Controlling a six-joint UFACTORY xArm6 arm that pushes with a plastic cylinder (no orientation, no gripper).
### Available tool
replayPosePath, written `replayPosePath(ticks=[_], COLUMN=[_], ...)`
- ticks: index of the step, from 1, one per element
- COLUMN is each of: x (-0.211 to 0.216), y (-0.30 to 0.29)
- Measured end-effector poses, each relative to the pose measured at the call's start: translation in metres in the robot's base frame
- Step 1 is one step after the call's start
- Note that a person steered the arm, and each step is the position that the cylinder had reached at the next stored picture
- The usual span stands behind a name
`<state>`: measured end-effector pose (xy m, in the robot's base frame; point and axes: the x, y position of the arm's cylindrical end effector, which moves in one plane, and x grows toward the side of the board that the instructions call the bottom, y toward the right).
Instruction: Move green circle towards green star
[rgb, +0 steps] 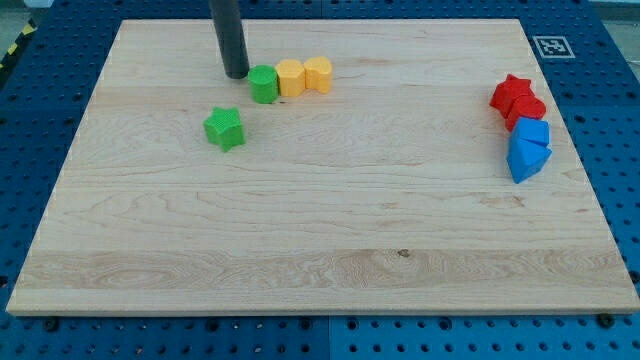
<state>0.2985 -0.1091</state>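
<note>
The green circle (263, 84) stands near the view's top, left of centre, touching a yellow block (290, 77) on its right. The green star (225, 128) lies below and to the left of it, a short gap apart. My tip (236, 74) is on the board just left of the green circle, close to it or touching it, and above the green star.
A second yellow block (318, 73) touches the first on its right. At the view's right edge a red star (512, 93) and a red block (528, 110) sit above a blue block (533, 133) and a blue triangle-like block (524, 160). The wooden board (320, 250) lies on a blue pegboard.
</note>
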Motion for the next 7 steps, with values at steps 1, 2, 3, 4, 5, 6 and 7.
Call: replayPosePath(ticks=[1,2,3,4,5,6,7], x=[0.000,0.002,0.011,0.019,0.020,0.032,0.037], y=[0.018,0.025,0.041,0.058,0.081,0.106,0.092])
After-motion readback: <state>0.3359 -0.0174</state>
